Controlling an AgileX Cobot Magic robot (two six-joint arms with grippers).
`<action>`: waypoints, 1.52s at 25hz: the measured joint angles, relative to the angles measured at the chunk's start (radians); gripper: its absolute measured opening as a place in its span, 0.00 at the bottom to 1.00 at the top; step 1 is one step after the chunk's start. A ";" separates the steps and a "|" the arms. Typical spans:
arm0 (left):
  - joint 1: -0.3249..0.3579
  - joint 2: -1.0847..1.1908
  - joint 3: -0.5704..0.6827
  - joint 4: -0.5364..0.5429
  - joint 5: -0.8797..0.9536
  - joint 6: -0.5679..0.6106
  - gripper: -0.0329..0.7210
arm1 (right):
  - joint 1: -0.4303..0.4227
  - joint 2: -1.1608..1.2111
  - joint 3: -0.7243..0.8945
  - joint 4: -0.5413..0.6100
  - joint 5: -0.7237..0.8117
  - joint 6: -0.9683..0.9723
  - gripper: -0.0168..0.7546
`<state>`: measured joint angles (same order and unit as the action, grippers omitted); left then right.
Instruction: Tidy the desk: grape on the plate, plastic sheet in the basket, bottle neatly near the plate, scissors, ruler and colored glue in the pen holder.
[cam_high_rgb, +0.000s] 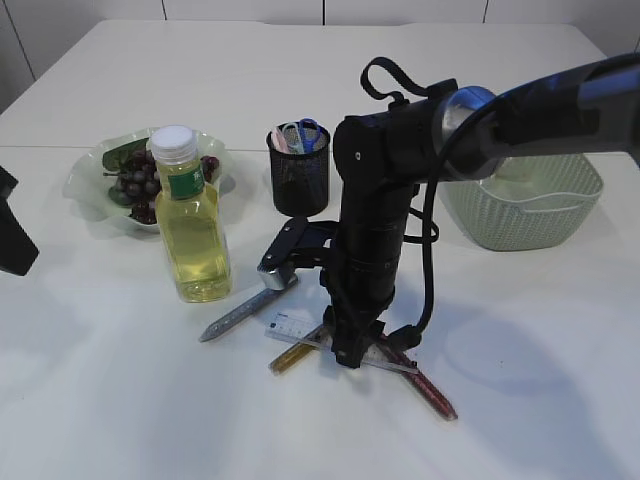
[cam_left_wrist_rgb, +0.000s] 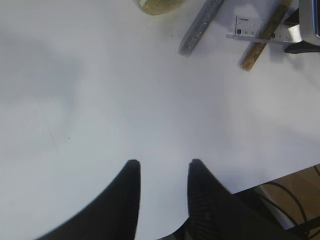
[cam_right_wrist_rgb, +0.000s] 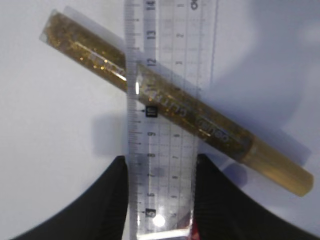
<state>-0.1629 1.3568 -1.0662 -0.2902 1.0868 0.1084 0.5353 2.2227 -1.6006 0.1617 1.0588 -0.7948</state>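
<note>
My right gripper is down at the table, shut on the clear ruler, one finger on each long edge. A gold glitter glue stick crosses the ruler. A silver glue stick and a red one lie beside them. The bottle of yellow liquid stands upright next to the green plate, which holds the grapes. Scissors stand in the black mesh pen holder. My left gripper is open and empty over bare table at the left.
A pale green basket sits at the right behind my right arm. The ruler and gold glue also show in the left wrist view. The table's front edge runs close below my left gripper.
</note>
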 joint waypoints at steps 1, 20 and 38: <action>0.000 0.000 0.000 0.000 0.000 0.000 0.36 | 0.000 0.000 0.000 0.000 0.000 0.000 0.46; 0.000 0.000 0.000 0.000 0.000 0.000 0.36 | 0.000 -0.055 0.000 0.013 0.002 0.002 0.41; 0.000 0.000 0.000 0.000 -0.017 0.000 0.36 | -0.199 -0.231 -0.002 0.558 -0.042 -0.234 0.41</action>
<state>-0.1629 1.3568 -1.0662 -0.2902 1.0700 0.1084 0.3362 1.9921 -1.6024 0.7197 1.0168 -1.0288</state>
